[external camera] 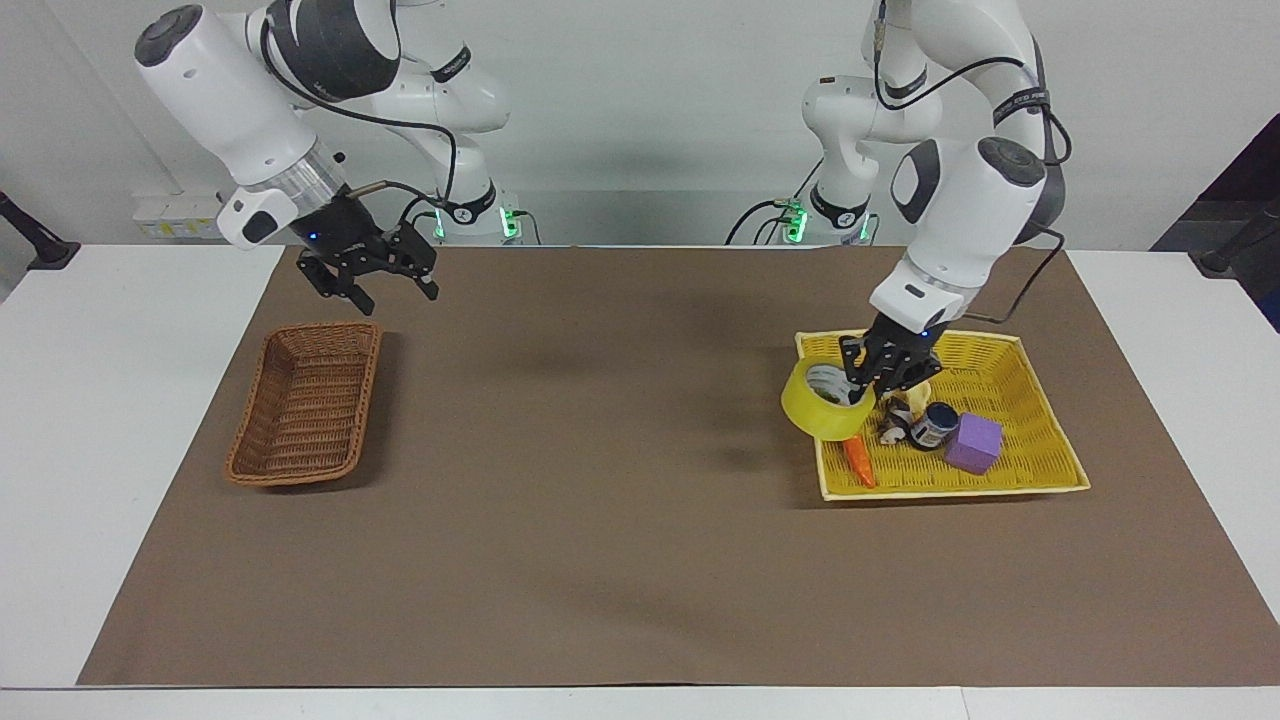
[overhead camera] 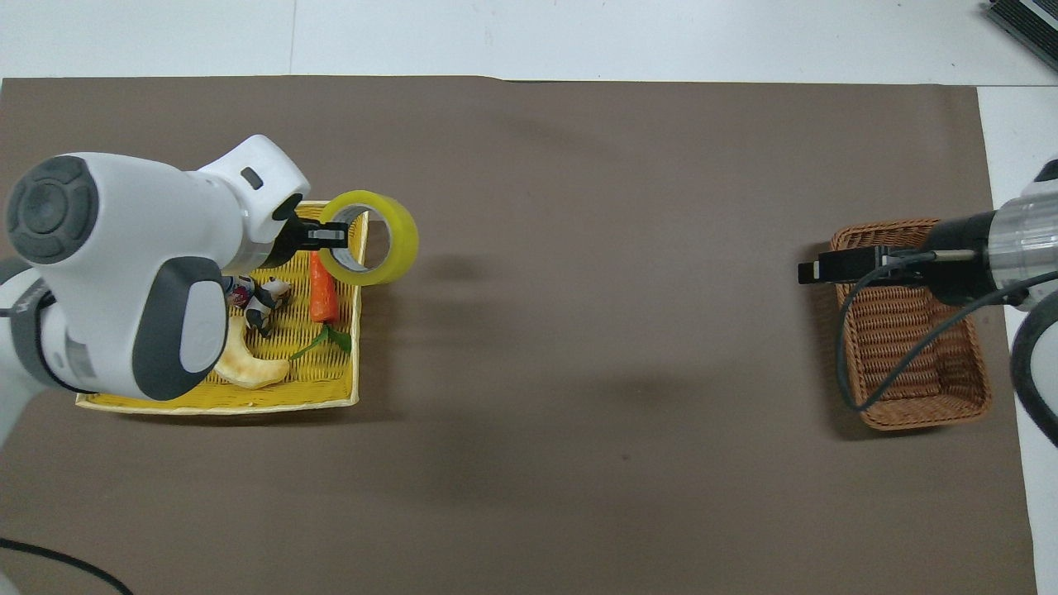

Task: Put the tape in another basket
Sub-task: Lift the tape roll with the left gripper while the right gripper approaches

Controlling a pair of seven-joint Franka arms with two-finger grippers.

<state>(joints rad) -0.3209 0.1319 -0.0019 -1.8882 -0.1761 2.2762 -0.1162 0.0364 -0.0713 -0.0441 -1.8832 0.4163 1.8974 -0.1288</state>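
Note:
The yellow tape roll (external camera: pixel 822 410) hangs in the air in my left gripper (external camera: pixel 868 384), which is shut on the roll's wall. It is over the rim of the yellow basket (external camera: pixel 1060 472) on the side toward the right arm's end of the table. In the overhead view the tape (overhead camera: pixel 403 245) and left gripper (overhead camera: pixel 332 236) show at that same rim (overhead camera: pixel 215 405). The brown wicker basket (external camera: pixel 305 405) sits empty at the right arm's end; it also shows in the overhead view (overhead camera: pixel 926 368). My right gripper (external camera: pixel 392 296) is open and raised beside the brown basket's inner edge.
In the yellow basket lie an orange carrot (external camera: pixel 858 460), a purple block (external camera: pixel 974 443), a small dark jar (external camera: pixel 935 424), a black-and-white toy figure (overhead camera: pixel 264 302) and a pale crescent pastry (overhead camera: pixel 248 364). Brown mat (external camera: pixel 600 480) lies between the two baskets.

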